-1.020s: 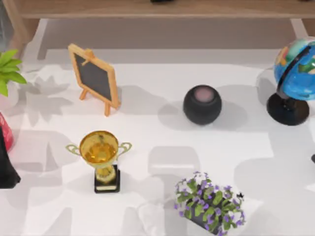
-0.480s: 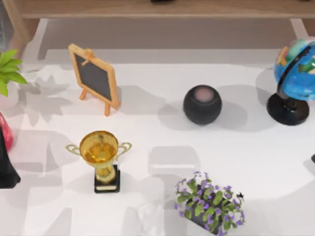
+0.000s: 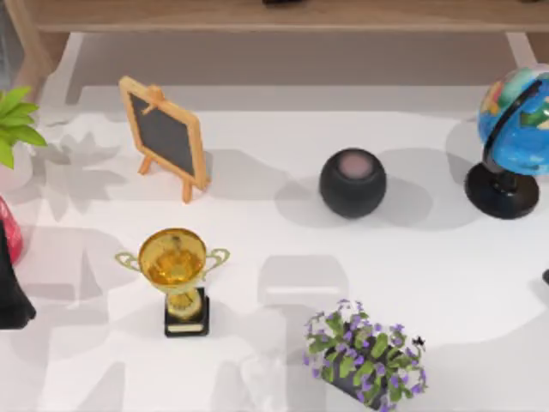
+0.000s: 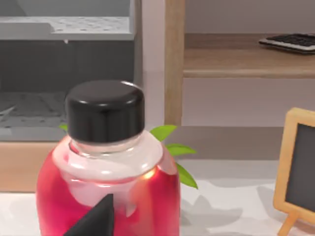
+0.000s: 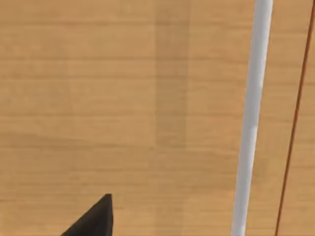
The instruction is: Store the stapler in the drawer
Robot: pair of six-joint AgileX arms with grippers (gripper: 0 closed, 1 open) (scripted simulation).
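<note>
Only the shadows on the right half of the white table [image 3: 446, 257] have shifted in the last second. The chalkboard easel [image 3: 165, 137], black smart speaker [image 3: 352, 182], globe [image 3: 515, 129] and gold trophy [image 3: 176, 266] stand exactly where they were. We read that as an arm travelling outside the overhead view, with the storing not yet begun.

Our left gripper [image 4: 93, 219] hangs just beside a red bottle [image 4: 106, 172] at the table's left edge. Our right gripper [image 5: 91, 216] faces a pale wooden panel [image 5: 123, 98] crossed by a white bar [image 5: 251, 123], possibly the drawer front and its handle. Whether either gripper is open or closed we cannot tell, nor where the stapler lies.

The bottle is capped in black and holds red liquid. The trophy's cup looks empty, and a dark planter [image 3: 364, 356] carries purple flowers.
</note>
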